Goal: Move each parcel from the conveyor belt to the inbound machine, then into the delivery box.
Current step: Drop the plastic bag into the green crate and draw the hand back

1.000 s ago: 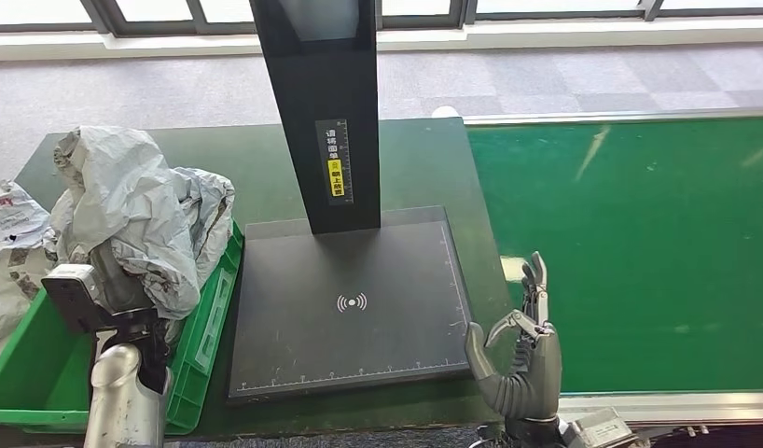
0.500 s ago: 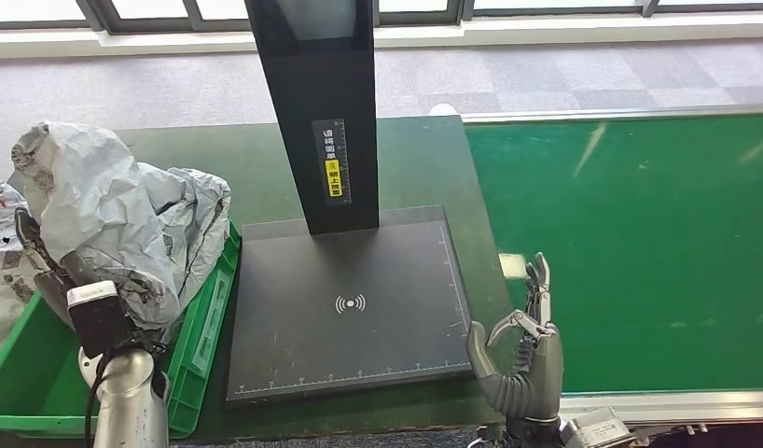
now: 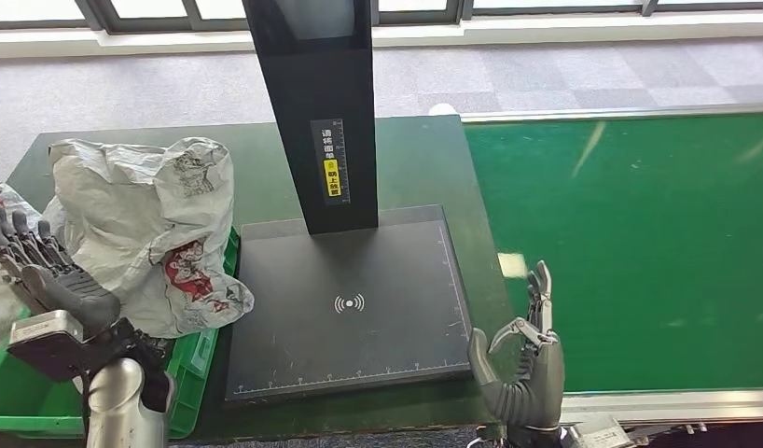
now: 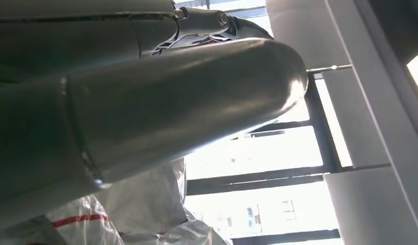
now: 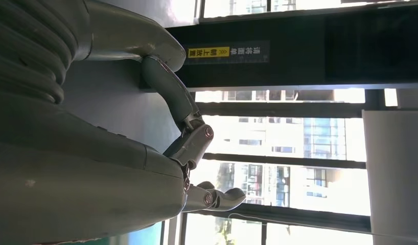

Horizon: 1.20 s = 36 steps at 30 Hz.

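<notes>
Parcel point(image 3: 149, 229) now released onto green box point(image 3: 196, 359), beside spread, empty left robot hand point(image 3: 42, 275).

Look to twelve o'clock: grey carpet tiles point(image 3: 564, 79) run to a white sill point(image 3: 546, 35) beneath bright, dark-framed windows point(image 3: 424, 7).

Grey carpet floor point(image 3: 546, 79), windows point(image 5: 278, 148)
</notes>
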Each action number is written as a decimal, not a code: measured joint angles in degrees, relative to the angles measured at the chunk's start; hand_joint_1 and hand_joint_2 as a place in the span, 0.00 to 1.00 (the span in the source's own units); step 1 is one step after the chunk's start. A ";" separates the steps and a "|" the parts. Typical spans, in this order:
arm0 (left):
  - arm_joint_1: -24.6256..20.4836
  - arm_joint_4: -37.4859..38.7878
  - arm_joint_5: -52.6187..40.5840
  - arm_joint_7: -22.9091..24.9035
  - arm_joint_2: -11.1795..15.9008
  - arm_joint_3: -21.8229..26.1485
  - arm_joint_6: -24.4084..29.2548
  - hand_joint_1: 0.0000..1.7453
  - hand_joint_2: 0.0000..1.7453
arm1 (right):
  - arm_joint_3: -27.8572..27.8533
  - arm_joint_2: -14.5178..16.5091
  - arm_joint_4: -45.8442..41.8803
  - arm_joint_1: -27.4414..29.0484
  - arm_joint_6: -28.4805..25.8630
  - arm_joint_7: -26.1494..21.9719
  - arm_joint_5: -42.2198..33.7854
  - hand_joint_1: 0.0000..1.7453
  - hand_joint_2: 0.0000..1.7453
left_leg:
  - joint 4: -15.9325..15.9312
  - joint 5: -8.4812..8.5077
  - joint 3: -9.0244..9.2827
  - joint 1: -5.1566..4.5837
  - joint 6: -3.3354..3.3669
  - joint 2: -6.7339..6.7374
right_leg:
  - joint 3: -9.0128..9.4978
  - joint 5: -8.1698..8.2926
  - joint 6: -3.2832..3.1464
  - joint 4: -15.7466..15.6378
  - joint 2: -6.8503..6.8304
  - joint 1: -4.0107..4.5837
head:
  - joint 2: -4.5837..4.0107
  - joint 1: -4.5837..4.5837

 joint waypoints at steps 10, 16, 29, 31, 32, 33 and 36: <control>0.16 -2.12 4.10 -2.01 -0.09 -0.15 -4.14 0.00 0.00 | 0.00 0.00 -0.02 0.05 0.67 0.00 0.02 0.00 1.00 | 0.00 0.00 -0.01 0.00 0.00 -0.01 | 0.00 0.00 -0.01 0.00 0.00 0.01 | 0.00 0.00; 0.50 -3.69 5.35 -2.79 -0.28 -1.05 -6.69 0.00 0.00 | 0.00 0.00 -0.02 0.05 0.49 0.00 -0.09 0.00 1.00 | 0.00 0.00 -0.02 0.00 0.00 0.00 | 0.00 0.00 0.00 0.00 0.00 0.00 | 0.00 0.00; 4.60 -12.16 8.88 -2.85 -1.89 -7.43 -35.94 0.00 1.00 | 0.00 -0.15 -0.94 -0.01 -0.68 -0.01 -0.71 0.00 0.00 | 0.00 -0.03 -0.03 -0.01 0.02 0.00 | -0.03 -0.01 0.00 -0.03 0.00 -0.02 | 0.00 0.00; 4.66 -10.55 6.43 -2.84 -1.38 -9.06 -40.85 0.00 1.00 | 0.00 -0.26 -1.05 -0.09 -0.41 0.00 -1.17 0.00 0.00 | 0.00 -0.02 -0.03 -0.01 0.02 -0.01 | -0.03 -0.01 0.00 -0.04 -0.02 -0.02 | 0.00 0.00; 4.61 -9.31 4.96 -2.84 -0.98 -10.10 -43.13 0.00 1.00 | 0.00 -0.32 -1.14 -0.14 -0.16 0.00 -1.37 0.00 0.00 | 0.00 -0.02 -0.03 -0.01 0.02 -0.01 | -0.02 -0.01 0.00 -0.04 -0.01 -0.01 | 0.00 0.00; 4.57 -7.95 3.52 -2.83 -0.55 -11.20 -45.25 0.00 1.00 | 0.00 -0.39 -1.22 -0.21 0.13 0.00 -1.49 0.00 0.00 | 0.00 -0.02 -0.02 -0.01 0.02 0.01 | -0.03 0.00 0.00 -0.04 0.01 -0.01 | 0.00 0.00; 4.22 -3.80 -0.36 -2.82 0.56 -14.64 -49.81 0.00 1.00 | 0.00 -0.60 -1.32 -0.48 0.88 0.00 -1.48 0.00 0.00 | 0.00 -0.02 0.00 -0.01 0.02 0.05 | -0.04 0.01 0.01 -0.04 0.06 -0.01 | 0.00 0.00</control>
